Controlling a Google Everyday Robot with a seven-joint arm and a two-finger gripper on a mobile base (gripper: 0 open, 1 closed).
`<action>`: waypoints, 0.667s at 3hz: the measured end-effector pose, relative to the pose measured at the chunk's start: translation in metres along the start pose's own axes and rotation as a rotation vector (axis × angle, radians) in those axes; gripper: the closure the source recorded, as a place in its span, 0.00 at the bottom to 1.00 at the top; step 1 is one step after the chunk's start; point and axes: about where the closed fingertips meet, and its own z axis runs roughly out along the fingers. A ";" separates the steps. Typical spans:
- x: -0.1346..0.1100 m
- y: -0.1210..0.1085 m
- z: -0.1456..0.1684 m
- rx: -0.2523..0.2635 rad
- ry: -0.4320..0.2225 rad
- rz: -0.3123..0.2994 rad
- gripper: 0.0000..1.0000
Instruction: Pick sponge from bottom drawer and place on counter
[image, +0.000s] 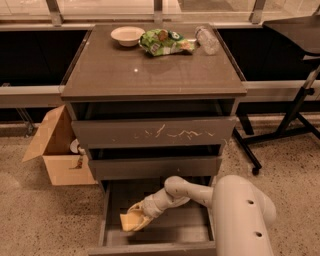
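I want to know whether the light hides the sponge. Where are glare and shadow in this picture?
Camera view: the glossy counter carries one small bright glare spot left of its middle, and faint reflections near its far edge. Camera view: the bottom drawer lies in shade under the drawers above, yet the pale sponge stands out clearly at the pincer inside it.
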 end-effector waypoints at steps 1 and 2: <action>-0.050 0.000 -0.022 0.007 -0.006 -0.066 1.00; -0.115 0.012 -0.046 0.008 -0.003 -0.156 1.00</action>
